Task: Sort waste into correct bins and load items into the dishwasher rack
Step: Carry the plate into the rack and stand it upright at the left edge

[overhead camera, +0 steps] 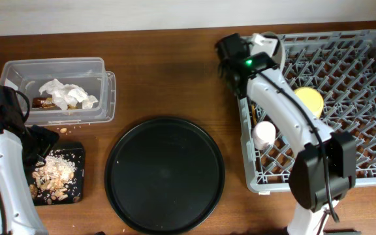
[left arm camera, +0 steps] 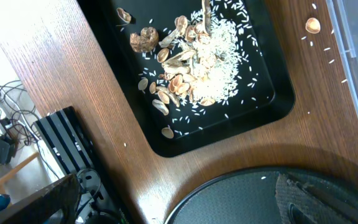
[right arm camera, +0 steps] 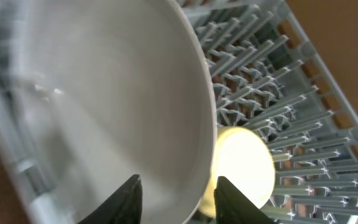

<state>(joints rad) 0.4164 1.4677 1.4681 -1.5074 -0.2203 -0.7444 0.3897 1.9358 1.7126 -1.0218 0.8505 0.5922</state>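
The grey dishwasher rack point(overhead camera: 364, 98) fills the right side and also shows in the right wrist view point(right arm camera: 278, 81). It holds the yellow bowl point(overhead camera: 309, 99) point(right arm camera: 244, 165) and the pink cup point(overhead camera: 264, 134). My right gripper point(overhead camera: 266, 46) point(right arm camera: 179, 199) is open at the rack's far left corner. The pale grey plate point(right arm camera: 104, 93) stands just beyond its fingers, rim between them. My left gripper point(overhead camera: 39, 140) hovers by the shallow black tray point(overhead camera: 77, 153) point(left arm camera: 272, 99) of crumbs point(left arm camera: 197, 62); its fingers barely show. The clear tub point(overhead camera: 103, 98) holds tissue point(overhead camera: 64, 94) and wrapper point(overhead camera: 44, 102). The blue cup and chopsticks are out of view.
The large round black tray point(overhead camera: 165, 173) point(left arm camera: 241, 199) lies at centre front, between the shallow tray and the rack. A loose nut scrap point(left arm camera: 313, 25) and rice grains lie on the wood between the tub and the shallow tray. The table's left edge is close to my left arm.
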